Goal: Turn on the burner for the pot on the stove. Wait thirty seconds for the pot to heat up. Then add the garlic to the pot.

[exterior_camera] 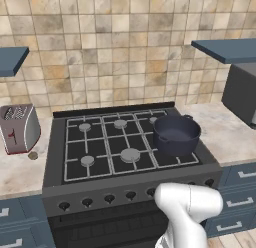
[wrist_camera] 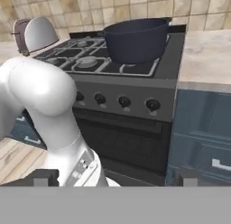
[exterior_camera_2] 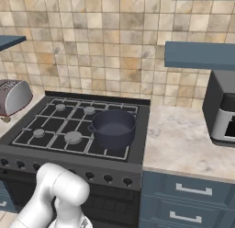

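In the left base view the stove [exterior_camera: 130, 142] sits between two stretches of pale stone bench [exterior_camera: 20, 172], its black grates and grey burner caps bare except at the right, where the pot [exterior_camera: 176, 134] stands on the right-hand burners, dark navy-grey, upright, with nothing visible inside it. A silver toaster [exterior_camera: 19, 128] with a red lever stands on the bench to the left of the stove, and the garlic [exterior_camera: 33, 155], a tiny tan-brown lump, lies on the bench just in front of the toaster's right corner, near the stove's left edge and well apart from the pot. A row of dark knobs [exterior_camera: 109, 197] runs along the stove front. In the right base view the pot [exterior_camera_2: 113, 128] stands on the grates toward the stove's [exterior_camera_2: 73, 126] right side, close to the bare bench [exterior_camera_2: 183, 139] beyond it; the toaster [exterior_camera_2: 13, 97] is at the far left. In the hand view the end effector [wrist_camera: 115, 179] hangs low in front of the stove [wrist_camera: 135, 78], its two dark fingertips [wrist_camera: 39, 178] spread fully apart and grasping nothing, facing the knobs [wrist_camera: 124, 101] and the oven door, with the pot [wrist_camera: 136, 38] above on the grates and the toaster [wrist_camera: 35, 34] at upper left.
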